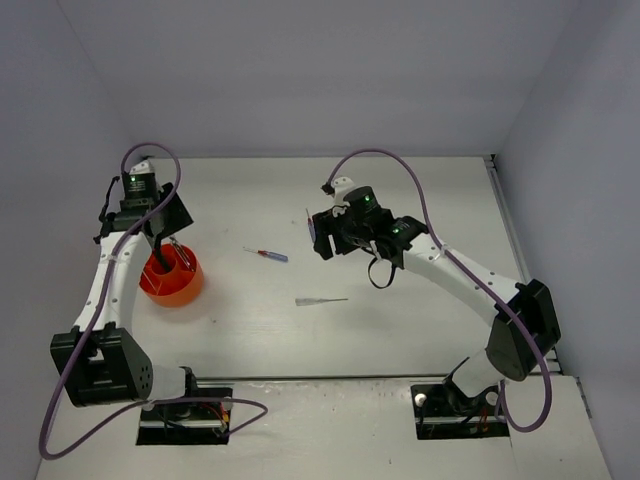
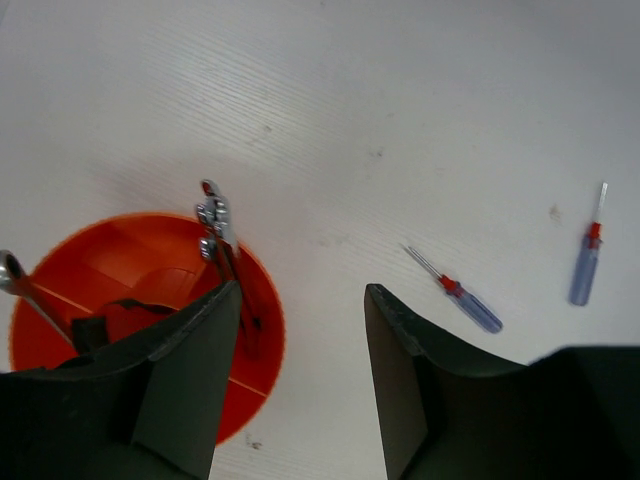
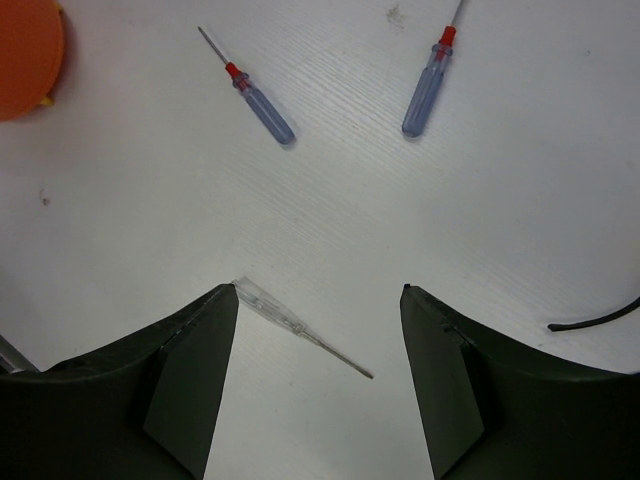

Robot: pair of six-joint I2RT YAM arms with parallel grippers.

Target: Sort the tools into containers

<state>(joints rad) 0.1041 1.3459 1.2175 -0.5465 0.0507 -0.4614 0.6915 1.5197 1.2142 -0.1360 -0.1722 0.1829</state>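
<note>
The round orange-red tub [image 1: 172, 280] stands at the left of the table. My left gripper [image 1: 157, 250] hovers just over it. In the left wrist view the tub [image 2: 120, 260] holds a silver wrench [image 2: 214, 222] leaning on its rim and another wrench [image 2: 14, 276] at the left. The left gripper [image 2: 300, 292] is open with nothing between its fingers. Two blue-and-red screwdrivers [image 3: 258, 98] [image 3: 428, 88] and a clear-handled screwdriver [image 3: 300, 327] lie on the table. My right gripper [image 3: 320, 290] is open above the clear one, apart from it.
A black cable end [image 3: 598, 318] lies to the right of the right gripper. In the top view one blue screwdriver [image 1: 271, 255] and the clear screwdriver [image 1: 320, 301] lie mid-table between the arms. White walls close in the table at the back and sides.
</note>
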